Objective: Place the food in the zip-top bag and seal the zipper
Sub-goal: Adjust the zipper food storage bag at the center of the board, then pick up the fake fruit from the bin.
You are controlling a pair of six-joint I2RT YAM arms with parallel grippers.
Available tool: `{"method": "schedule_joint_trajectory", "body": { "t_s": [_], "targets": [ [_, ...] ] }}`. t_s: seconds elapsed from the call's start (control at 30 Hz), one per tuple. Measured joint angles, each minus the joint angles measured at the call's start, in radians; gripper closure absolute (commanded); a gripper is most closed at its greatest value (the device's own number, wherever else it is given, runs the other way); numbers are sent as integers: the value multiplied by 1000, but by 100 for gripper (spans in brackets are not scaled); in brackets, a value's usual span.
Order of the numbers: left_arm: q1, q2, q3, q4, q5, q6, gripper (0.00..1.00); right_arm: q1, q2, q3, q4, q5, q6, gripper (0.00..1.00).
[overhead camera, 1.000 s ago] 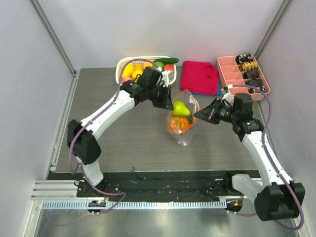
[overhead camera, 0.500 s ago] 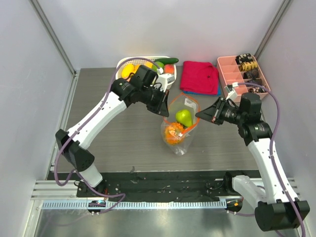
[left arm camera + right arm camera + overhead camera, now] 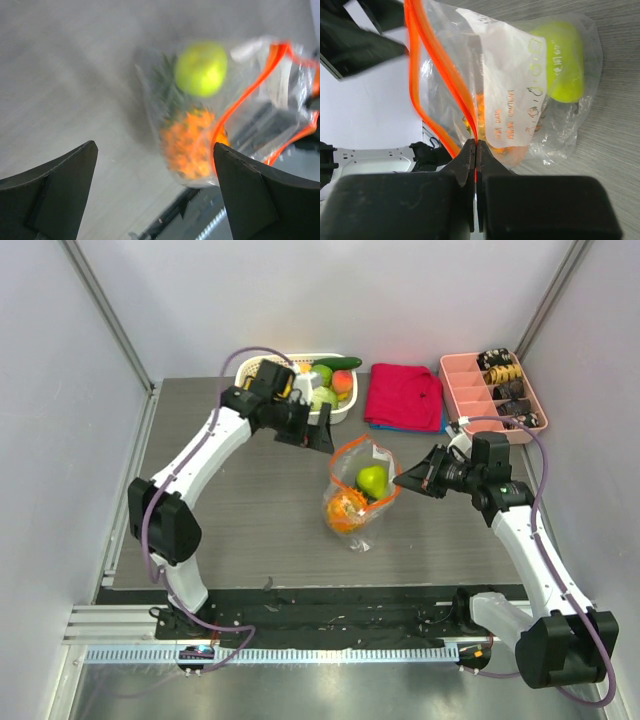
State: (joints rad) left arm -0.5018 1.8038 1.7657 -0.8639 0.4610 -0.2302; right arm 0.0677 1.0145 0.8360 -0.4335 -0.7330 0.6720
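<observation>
Half a second ago my left gripper [image 3: 322, 438] sat right at the mouth of the zip-top bag [image 3: 358, 528]. Now it has drawn back toward the white basket [image 3: 305, 357], and a strip of bare table [image 3: 250, 510] lies between it and the bag. The green fruit [image 3: 372, 480], which hung at the mouth a second ago, now lies inside the bag. It sits above the frilly orange fruit [image 3: 347, 508], which lies deeper in the bag. The mouth, round and wide before, looks narrower now. My right gripper [image 3: 476, 145] has barely shifted.

My left fingers [image 3: 50, 190] are spread wide with nothing between them. From that wrist, the bag lies ahead and a little to the right, apart from both tips and blurred.

My right jaws are pressed together on the zipper [image 3: 412, 50], pinching the orange-red strip at the side of the mouth nearest me. From that pinch the strip loops away, so the mouth stands open. The bag's whitish label and the green fruit lie just beyond my fingertips. In the top view the bag rests on the table between my two grippers, touching the right one only.
</observation>
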Motion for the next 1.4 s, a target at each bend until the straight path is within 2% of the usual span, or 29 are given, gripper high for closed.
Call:
{"method": "schedule_joint_trajectory", "body": {
  "t_s": [0.23, 0.37, 0.53, 0.73, 1.17, 1.3, 1.4],
  "targets": [
    [215, 7, 107, 162, -171, 60, 0, 0, -2, 0, 8, 6, 6, 99],
    [288, 131, 222, 241, -282, 112, 5, 0, -2, 0, 11, 7, 7, 99],
    [303, 354, 347, 290, -365, 179, 6, 0, -2, 0, 14, 9, 6, 99],
    [301, 504, 349, 315, -435, 261, 7, 0, -2, 0, 14, 10, 6, 99],
    [300, 583, 378, 392, -501, 370, 8, 0, 1, 0, 14, 10, 6, 99],
    [296, 630, 403, 402, -496, 375, 11, 0, 7, 0, 14, 11, 6, 99],
    [291, 657, 431, 396, -496, 383, 17, 0, 7, 0, 14, 12, 6, 99]
  ]
}}
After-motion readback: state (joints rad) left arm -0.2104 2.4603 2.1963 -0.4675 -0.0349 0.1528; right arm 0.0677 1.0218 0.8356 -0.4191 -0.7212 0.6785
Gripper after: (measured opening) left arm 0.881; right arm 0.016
